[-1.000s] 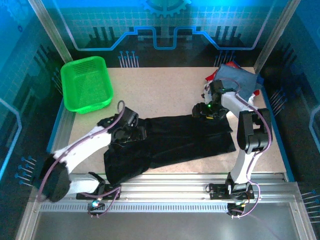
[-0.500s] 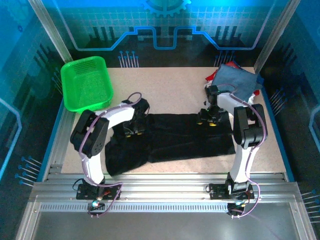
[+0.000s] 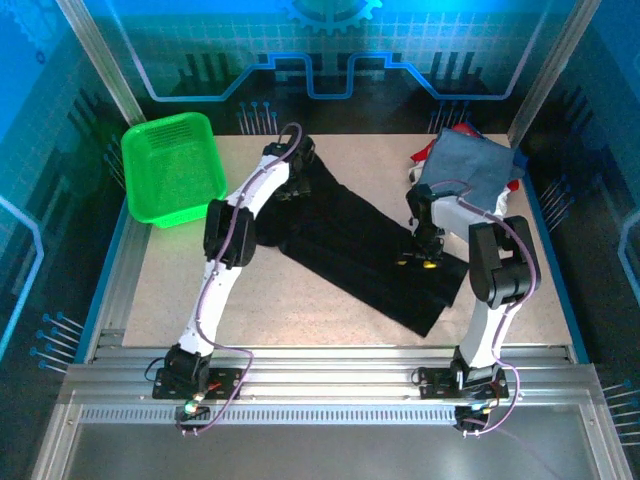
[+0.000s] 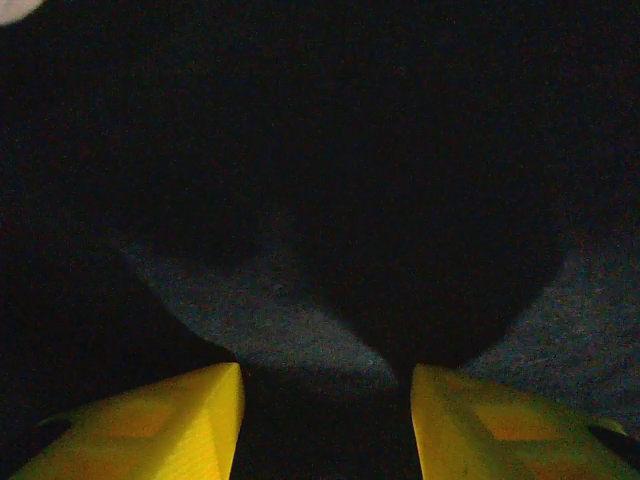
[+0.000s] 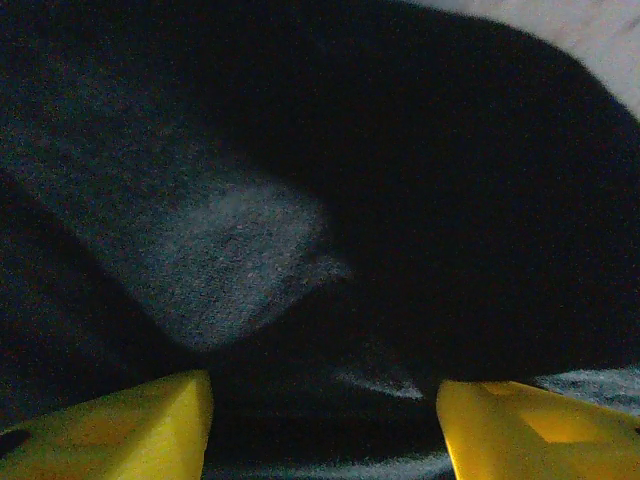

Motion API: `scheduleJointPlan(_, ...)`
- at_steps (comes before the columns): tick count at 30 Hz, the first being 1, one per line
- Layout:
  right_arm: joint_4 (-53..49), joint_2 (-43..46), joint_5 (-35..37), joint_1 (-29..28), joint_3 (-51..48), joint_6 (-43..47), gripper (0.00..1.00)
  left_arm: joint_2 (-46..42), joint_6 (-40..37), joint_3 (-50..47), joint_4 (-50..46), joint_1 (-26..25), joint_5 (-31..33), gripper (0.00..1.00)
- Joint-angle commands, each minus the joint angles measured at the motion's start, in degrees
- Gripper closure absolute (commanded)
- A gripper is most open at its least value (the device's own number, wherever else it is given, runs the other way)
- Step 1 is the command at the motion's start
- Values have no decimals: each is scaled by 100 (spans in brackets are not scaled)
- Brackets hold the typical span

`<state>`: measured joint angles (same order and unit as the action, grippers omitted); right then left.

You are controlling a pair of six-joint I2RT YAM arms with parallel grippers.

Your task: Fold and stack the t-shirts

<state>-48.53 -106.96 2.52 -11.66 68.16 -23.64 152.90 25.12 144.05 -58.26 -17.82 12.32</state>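
Left claw [image 3: 290,186] has dragged the black t-shirt [image 3: 372,250] diagonally rearward.

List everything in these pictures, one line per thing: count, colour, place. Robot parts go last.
black t-shirt: one, black, lying slantwise on the table from far centre to near right.
folded t-shirts: a small pile, slate-blue on top with red showing at its edges, far right corner.
basket: one, green mesh, far left corner.
table: one, beige top.
left hand: one, yellow fingers, at the black t-shirt's far end, dark cloth between them.
right hand: one, yellow fingers, on the black t-shirt's right part, dark cloth between them.
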Motion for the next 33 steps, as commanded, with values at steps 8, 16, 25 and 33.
scheduleJointPlan(8,-638,53,-1271,-1272,-680,-784,36,695,-168,529,623,374,-1991,44)
scheduleJointPlan(16,157,-277,-2092,-2235,-631,-1860,36,1090,-67,870,1186,499,-2878,39)
scheduleJointPlan(25,981,-886,-2497,-2665,247,-2823,33,1115,1000,1264,2378,613,-3897,27)
scheduleJointPlan(33,693,-764,-2669,-2581,1228,-2466,28,-978,833,478,2264,727,-4001,7)
